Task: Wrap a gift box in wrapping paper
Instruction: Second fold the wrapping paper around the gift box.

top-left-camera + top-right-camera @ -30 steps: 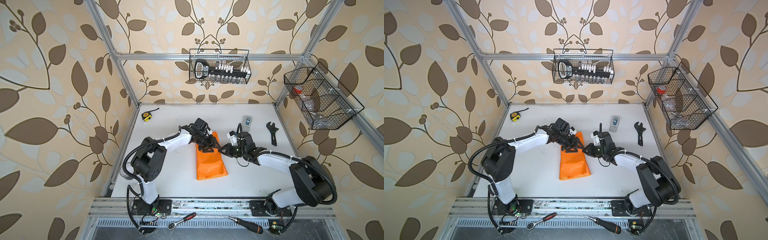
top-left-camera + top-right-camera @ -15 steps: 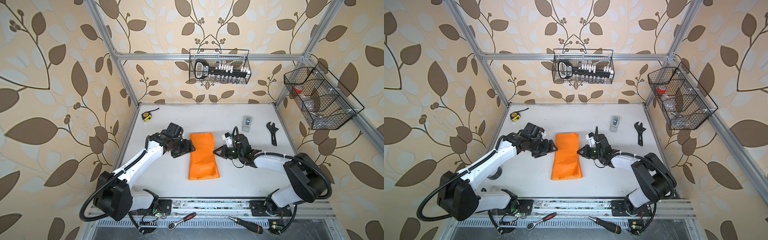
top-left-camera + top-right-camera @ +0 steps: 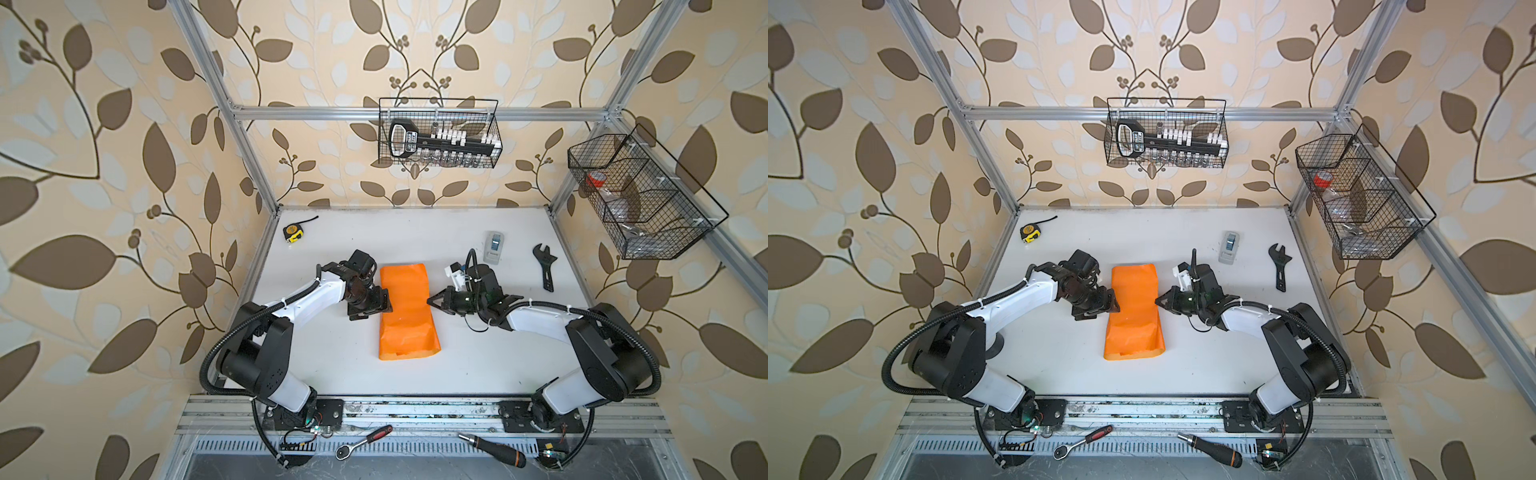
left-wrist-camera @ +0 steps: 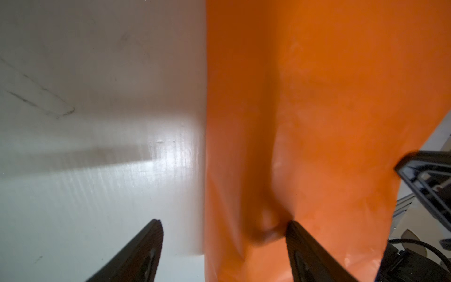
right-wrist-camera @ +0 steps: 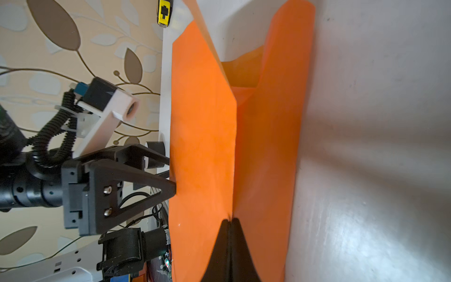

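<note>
Left gripper (image 3: 388, 300) had let go and backed off to the sheet's edge, jaws spread!
Right gripper (image 3: 430, 300) pinched the fold, steadying the creased orange wrapping paper sheet (image 3: 405, 316) on the white surface (image 3: 478, 353); the black cardboard gift box was hidden, likely underneath.

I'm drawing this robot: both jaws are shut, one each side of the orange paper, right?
No. The left gripper has open jaws, as the left wrist view shows; only the right gripper is shut. They do sit one each side of the orange paper.

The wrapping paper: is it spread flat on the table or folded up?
Folded. In both top views the wrapping paper is a narrow bundle, and the right wrist view shows layers lapped over a hollow end.
</note>
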{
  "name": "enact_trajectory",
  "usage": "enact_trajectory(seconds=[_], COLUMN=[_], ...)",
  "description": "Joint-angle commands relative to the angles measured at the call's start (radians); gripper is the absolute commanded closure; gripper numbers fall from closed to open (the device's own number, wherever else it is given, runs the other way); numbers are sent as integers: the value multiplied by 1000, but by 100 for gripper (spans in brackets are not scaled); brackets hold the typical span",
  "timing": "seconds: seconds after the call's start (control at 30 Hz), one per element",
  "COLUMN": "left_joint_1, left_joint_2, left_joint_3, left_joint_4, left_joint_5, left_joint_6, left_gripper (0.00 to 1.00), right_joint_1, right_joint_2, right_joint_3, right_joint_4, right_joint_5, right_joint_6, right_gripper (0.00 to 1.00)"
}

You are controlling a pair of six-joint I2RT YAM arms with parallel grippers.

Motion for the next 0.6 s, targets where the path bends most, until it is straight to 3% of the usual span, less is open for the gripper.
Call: enact_trajectory(seconds=[0.0,0.23,0.4,0.57], left_joint_1=[-2,-2,-2,-2], left_joint_2=[21,38,57,51], left_joint_3=[35,49,35,1], left_joint_4=[-9,-14,-18,9], left_joint_5=[-53,-54,-57,-36], left_joint_6=[28,34,41,33], left_gripper=[20,22,33,39], right_joint_1=[-11,-10,-12,-37], right_joint_2=[14,47,34,-41], right_joint_3=[30,25,26,19], right_joint_4=[-49,-24,-19,-76], right_joint_5=[3,-12,-19,-1], right_joint_6=[-31,-24,-20,-44], right_gripper=[100,100,99,75])
